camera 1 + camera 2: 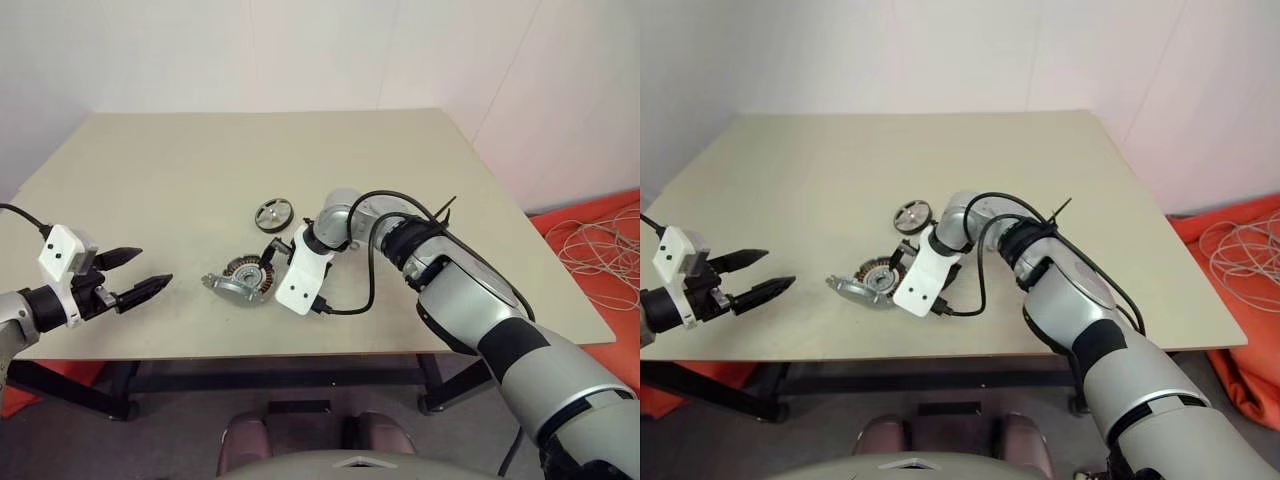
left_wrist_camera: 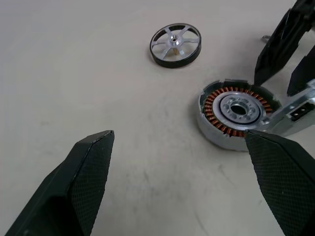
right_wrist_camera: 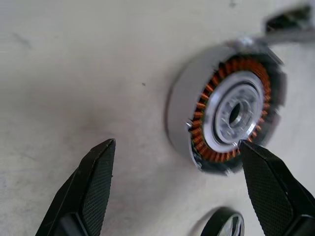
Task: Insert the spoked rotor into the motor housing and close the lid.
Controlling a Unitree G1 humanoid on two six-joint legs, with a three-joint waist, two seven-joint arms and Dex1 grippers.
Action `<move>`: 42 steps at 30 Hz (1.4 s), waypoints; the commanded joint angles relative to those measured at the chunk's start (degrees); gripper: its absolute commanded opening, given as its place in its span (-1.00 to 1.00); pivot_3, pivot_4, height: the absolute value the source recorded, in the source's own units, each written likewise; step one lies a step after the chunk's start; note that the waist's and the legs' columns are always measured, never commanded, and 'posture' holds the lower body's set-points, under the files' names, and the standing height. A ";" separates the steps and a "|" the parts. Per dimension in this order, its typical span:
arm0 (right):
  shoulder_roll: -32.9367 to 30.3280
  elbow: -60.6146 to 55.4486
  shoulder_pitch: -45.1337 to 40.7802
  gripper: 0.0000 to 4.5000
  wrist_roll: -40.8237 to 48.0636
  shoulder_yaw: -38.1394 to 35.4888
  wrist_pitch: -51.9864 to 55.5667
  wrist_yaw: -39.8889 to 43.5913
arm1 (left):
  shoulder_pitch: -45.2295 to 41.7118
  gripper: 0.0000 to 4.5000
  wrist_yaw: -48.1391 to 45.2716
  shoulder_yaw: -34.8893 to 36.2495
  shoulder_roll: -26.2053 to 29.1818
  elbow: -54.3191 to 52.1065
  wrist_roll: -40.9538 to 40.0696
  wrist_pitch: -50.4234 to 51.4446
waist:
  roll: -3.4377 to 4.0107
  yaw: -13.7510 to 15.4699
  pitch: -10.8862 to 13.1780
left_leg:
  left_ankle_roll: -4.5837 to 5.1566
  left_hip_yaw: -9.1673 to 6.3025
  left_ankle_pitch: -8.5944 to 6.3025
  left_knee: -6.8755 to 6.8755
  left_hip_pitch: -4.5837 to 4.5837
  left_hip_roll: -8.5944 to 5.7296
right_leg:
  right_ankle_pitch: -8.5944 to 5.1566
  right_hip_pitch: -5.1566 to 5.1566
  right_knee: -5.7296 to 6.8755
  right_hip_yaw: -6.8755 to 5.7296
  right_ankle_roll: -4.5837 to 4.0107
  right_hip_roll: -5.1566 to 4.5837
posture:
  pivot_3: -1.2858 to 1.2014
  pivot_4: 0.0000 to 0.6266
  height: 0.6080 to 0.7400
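The motor housing [image 1: 240,277] is a grey cup with copper windings, lying near the table's front middle. The spoked rotor [image 1: 273,213], black-rimmed with silver spokes, lies flat just behind it and apart from it. My right gripper [image 1: 268,262] hangs open, pointing steeply down right at the housing's right side. In the right wrist view one of its fingertips [image 3: 256,157] overlaps the housing's [image 3: 226,115] rim; contact is unclear. My left gripper [image 1: 155,266] is open and empty at the table's front left, aimed toward the housing [image 2: 236,113] and rotor [image 2: 175,44]. The lid stands open at the housing's front left.
The beige table [image 1: 200,160] spreads wide behind and to the left of the parts. A black cable [image 1: 365,290] loops from my right wrist over the table near its front edge. Orange sheeting [image 1: 600,225] with a coiled white cord lies on the floor to the right.
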 commanded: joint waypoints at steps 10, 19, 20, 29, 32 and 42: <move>4.72 3.97 -2.22 -0.38 -2.22 0.64 3.63 -0.57 | -2.04 1.00 3.46 -0.91 -0.40 -2.36 -1.58 -0.99 | 0.08 -0.15 0.05 | -0.02 0.03 0.01 0.00 0.15 0.00 | -0.11 -0.03 0.32 0.05 -0.17 0.03 | 0.03 -1.00 1.00; 4.69 -7.06 1.62 -0.99 5.04 -7.54 24.43 5.57 | -3.58 1.00 3.70 -1.85 -0.10 -0.64 -1.23 -2.03 | 0.03 0.04 0.17 | -0.21 -0.01 0.11 0.04 0.27 0.02 | -0.14 -0.07 0.64 0.10 -0.22 0.07 | 0.03 -1.00 1.00; 4.22 -9.92 2.74 -0.99 5.57 -8.01 26.61 6.70 | -3.87 1.00 3.78 -2.09 -0.12 -0.44 -1.15 -2.16 | 0.02 0.07 0.17 | -0.22 -0.01 0.12 0.04 0.27 0.03 | -0.15 -0.08 0.64 0.10 -0.22 0.07 | 0.03 -1.00 1.00; 0.39 -38.90 13.26 -0.99 11.75 -12.05 55.39 17.76 | -6.29 1.00 4.08 -4.13 -0.15 1.73 -0.54 -3.44 | -0.37 0.39 0.11 | -0.24 -0.05 0.14 0.02 0.19 0.05 | -0.16 -0.08 0.56 0.09 -0.24 0.17 | 0.03 -1.00 1.00; -1.15 -48.70 15.82 -0.99 14.86 -14.11 69.63 21.90 | -6.91 1.00 4.00 -4.66 0.08 2.66 -0.31 -3.99 | -0.39 0.52 0.12 | -0.29 -0.08 0.17 0.02 0.22 0.08 | -0.16 -0.06 0.57 0.10 -0.24 0.23 | 0.03 -1.00 1.00; -6.42 -62.48 21.97 -0.99 22.87 -17.97 106.19 20.05 | -8.13 1.00 4.20 -6.63 -0.21 4.55 0.79 -5.71 | -0.40 1.79 0.12 | -0.40 -0.09 0.23 -0.01 0.47 0.07 | -0.38 0.09 0.58 0.13 0.14 0.24 | 0.03 -1.00 1.00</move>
